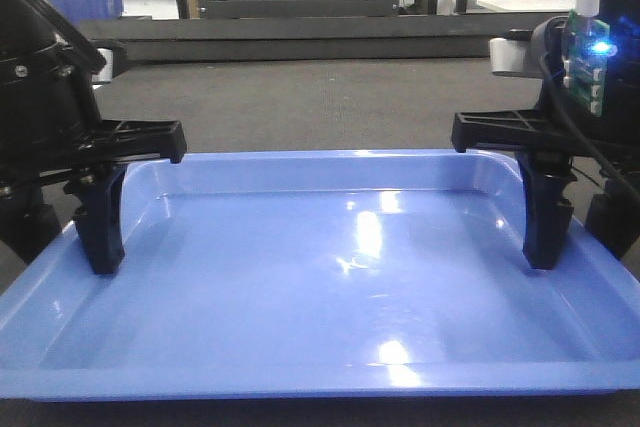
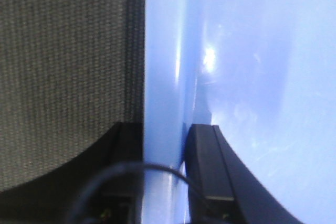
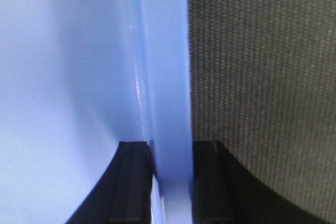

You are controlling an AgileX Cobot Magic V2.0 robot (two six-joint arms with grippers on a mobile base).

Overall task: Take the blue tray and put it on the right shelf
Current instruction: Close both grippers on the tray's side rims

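Black fingers (image 1: 100, 237), a thin black cable (image 2: 131, 165), and seemingly a green board (image 1: 588, 59) lit blue.

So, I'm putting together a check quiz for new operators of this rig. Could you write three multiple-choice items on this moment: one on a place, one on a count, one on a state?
1. Where on the blue tray is the left pincer?
A) its left rim
B) its middle
C) its far wall

2. How many pincers are at the tray?
A) none
B) one
C) two

3. How is the right pincer?
A) open above the tray
B) shut across the right rim
C) shut on a cup

Key:
1 A, since the left wrist view shows a finger on each side of that rim.
2 C, since the front view shows one at each side of the tray.
3 B, since its fingers press both faces of the rim.
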